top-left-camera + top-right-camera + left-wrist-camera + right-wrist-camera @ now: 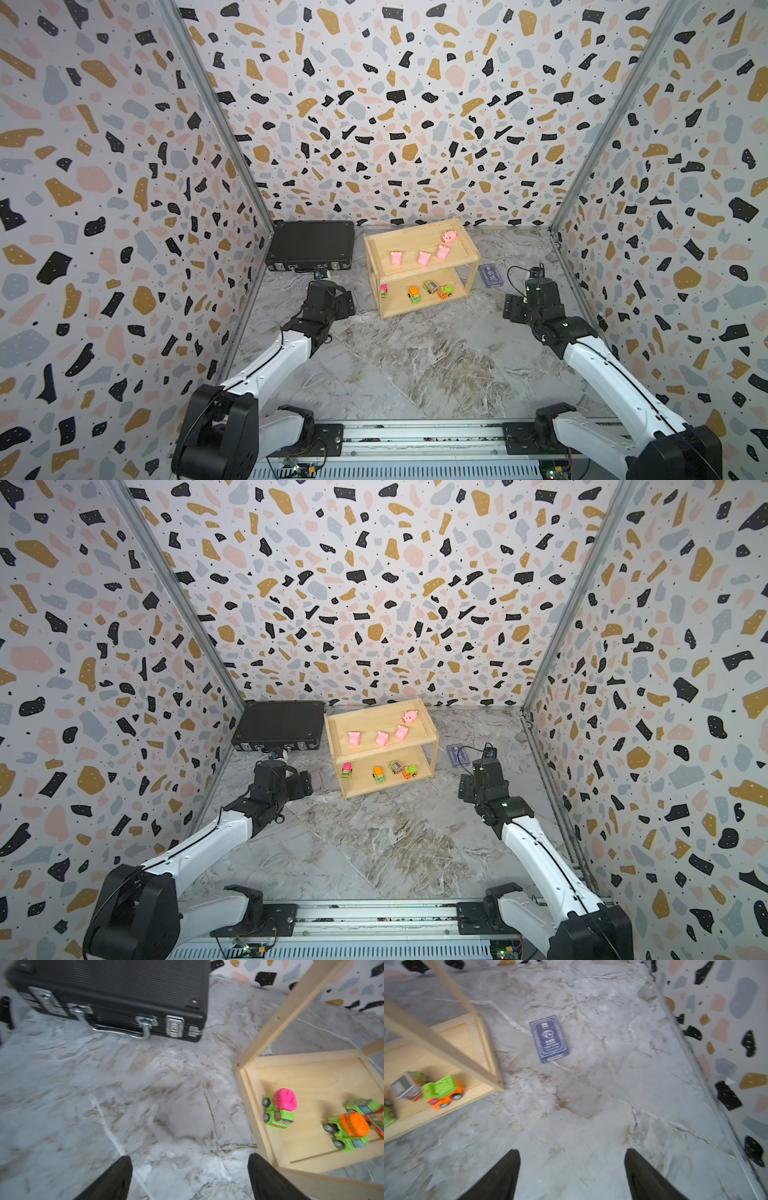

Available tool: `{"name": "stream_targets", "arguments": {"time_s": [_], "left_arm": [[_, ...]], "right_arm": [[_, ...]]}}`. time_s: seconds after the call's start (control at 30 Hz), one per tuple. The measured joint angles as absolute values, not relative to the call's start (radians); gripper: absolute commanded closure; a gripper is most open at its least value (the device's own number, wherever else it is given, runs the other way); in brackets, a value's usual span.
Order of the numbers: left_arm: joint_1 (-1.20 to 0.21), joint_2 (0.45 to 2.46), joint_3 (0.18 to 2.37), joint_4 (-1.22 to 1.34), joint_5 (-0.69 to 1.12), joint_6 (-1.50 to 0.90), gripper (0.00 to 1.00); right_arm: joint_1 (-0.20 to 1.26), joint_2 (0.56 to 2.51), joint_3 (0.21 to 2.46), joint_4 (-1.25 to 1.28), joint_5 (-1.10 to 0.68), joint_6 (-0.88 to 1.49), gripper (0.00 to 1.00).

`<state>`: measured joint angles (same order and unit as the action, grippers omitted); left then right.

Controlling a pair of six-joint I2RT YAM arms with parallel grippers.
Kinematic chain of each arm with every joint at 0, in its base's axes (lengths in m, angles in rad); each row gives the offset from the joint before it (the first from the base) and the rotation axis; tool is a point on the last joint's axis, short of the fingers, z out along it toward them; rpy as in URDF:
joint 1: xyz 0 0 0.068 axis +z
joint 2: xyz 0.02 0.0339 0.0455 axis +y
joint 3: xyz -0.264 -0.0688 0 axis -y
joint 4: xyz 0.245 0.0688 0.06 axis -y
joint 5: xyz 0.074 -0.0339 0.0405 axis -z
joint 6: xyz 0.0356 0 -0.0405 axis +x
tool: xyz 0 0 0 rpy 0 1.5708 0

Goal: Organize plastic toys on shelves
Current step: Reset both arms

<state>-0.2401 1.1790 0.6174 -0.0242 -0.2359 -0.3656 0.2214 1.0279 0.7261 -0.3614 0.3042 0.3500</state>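
The light wooden shelves (428, 271) stand at the back middle of the table. Several pink pigs (423, 258) sit on the top tier, one further back (449, 237). Several toy vehicles stand on the bottom tier, among them a pink-topped one (279, 1109), an orange-topped one (349, 1131) and a green-and-orange truck (443, 1092). My left gripper (189, 1159) hovers over bare table to the left of the shelves, open and empty. My right gripper (572, 1152) hovers over bare table to the right of them, open and empty too.
A black hard case (311, 246) lies at the back left, against the wall. A blue card box (549, 1039) lies flat on the marble top right of the shelves. Patterned walls enclose the table on three sides.
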Motion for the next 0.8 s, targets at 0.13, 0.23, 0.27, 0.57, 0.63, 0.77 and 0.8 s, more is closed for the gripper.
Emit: {"name": "stream_targets", "arguments": {"time_s": [0.13,0.23,0.27,0.57,0.63,0.77,0.8], "left_arm": [[-0.235,1.155,0.613,-0.017,-0.400,-0.328,0.00],[-0.229,1.158,0.599,0.008,-0.485,-0.284,0.01],[-0.228,1.161,0.590,0.025,-0.506,-0.264,0.01],[-0.167,1.288,0.520,0.234,-0.527,-0.104,0.00],[-0.142,1.298,0.502,0.274,-0.484,-0.090,0.01],[-0.087,1.309,0.485,0.353,-0.377,-0.085,0.01],[-0.077,1.309,0.481,0.372,-0.352,-0.083,0.01]], "right_arm": [[0.138,1.073,0.701,-0.301,0.362,0.346,0.07],[0.089,1.124,0.677,-0.237,0.381,0.334,0.05],[0.073,1.144,0.665,-0.206,0.383,0.327,0.05],[-0.028,1.281,0.561,0.077,0.346,0.260,0.03],[-0.041,1.301,0.551,0.133,0.329,0.249,0.03],[-0.049,1.317,0.494,0.281,0.290,0.218,0.03],[-0.049,1.319,0.475,0.318,0.278,0.210,0.03]]}}
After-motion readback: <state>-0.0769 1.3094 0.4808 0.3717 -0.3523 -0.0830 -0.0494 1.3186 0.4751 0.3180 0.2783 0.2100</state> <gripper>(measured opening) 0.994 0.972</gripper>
